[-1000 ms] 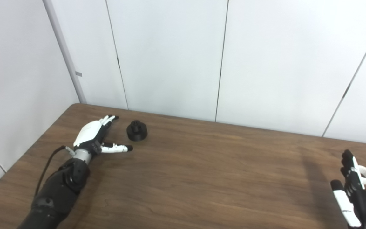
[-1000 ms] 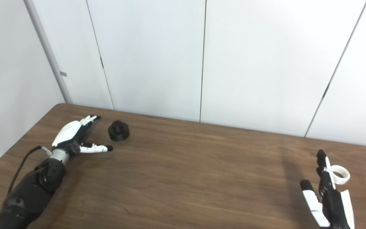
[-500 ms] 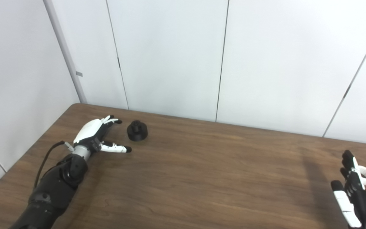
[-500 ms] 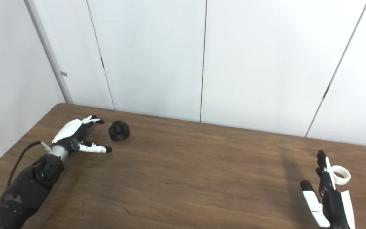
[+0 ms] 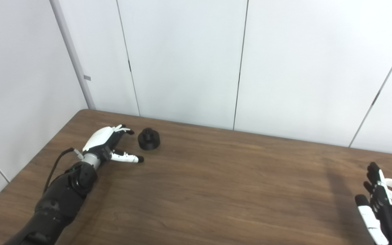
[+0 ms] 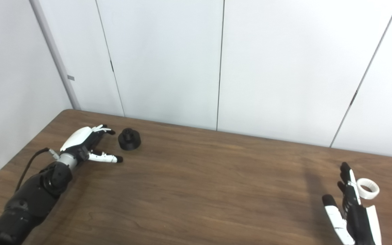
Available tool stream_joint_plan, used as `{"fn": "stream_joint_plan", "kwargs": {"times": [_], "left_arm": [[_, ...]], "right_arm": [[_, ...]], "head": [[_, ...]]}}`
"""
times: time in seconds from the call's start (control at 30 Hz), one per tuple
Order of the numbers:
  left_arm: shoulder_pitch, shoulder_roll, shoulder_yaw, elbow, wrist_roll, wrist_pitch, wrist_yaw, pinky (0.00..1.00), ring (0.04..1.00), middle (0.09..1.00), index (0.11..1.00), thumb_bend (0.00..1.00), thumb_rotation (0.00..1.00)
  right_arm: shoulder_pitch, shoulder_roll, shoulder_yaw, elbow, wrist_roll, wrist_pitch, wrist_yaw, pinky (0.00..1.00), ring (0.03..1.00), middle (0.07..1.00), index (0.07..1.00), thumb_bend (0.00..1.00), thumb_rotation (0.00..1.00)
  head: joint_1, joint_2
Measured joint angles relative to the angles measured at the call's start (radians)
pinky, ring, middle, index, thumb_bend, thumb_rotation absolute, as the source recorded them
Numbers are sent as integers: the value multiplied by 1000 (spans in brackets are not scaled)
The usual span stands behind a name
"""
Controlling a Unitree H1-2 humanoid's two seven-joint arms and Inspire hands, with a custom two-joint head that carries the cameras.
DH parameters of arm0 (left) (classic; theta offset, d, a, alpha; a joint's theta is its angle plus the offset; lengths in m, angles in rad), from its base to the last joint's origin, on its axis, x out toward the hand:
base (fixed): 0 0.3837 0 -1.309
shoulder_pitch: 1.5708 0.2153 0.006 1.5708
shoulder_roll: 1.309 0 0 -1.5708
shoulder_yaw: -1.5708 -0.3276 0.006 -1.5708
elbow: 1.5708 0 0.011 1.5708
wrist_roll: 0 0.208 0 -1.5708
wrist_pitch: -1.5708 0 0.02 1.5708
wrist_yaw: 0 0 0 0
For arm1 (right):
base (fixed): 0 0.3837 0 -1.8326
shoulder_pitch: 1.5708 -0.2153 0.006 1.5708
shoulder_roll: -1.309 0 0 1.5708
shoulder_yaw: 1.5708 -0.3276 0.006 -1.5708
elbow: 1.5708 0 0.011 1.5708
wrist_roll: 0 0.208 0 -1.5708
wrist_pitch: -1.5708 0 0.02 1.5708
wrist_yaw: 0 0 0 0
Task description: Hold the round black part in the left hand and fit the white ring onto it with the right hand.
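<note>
A: Brown worktop, both pieces lying loose — nothing's started!

B: Left hand spread beside the round black part; right hand splayed, empty, white ring just past it. Grasping and fitting remain.

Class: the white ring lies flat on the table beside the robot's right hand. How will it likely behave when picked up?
The white ring looks small and thin-walled, so probably light and rigid. Lying flat, it should stay put; tipped on edge, it could roll.
</note>
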Motion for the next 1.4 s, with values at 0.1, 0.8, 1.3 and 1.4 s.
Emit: {"fn": "stream_joint_plan", "kwargs": {"times": [0.1, 0.8, 1.3, 1.4], "left_arm": [[-11, -2, -6, 10, 0, -3, 1, 1000, 1000, 975, 823, 1000, 383], [-89, -30, -59, 96, 0, -34, -11, 1000, 1000, 973, 803, 1000, 381], [-97, -31, -66, 97, 6, -22, -20, 1000, 1000, 960, 794, 1000, 377], [-98, -31, -67, 94, 7, -20, -17, 1000, 994, 942, 739, 987, 329]], "right_arm": [[4, 0, 0, -6, -3, 6, 0, 976, 993, 988, 985, 478, 840], [23, 8, 2, -34, -7, 24, 0, 991, 1000, 997, 989, 490, 841], [29, 11, 6, -41, -11, 36, 3, 991, 1000, 998, 990, 481, 837], [29, 11, 8, -42, -12, 36, 3, 986, 1000, 997, 987, 477, 843]], "head": [[-6, 3], [-22, 15], [-26, 17], [-26, 18]]}}
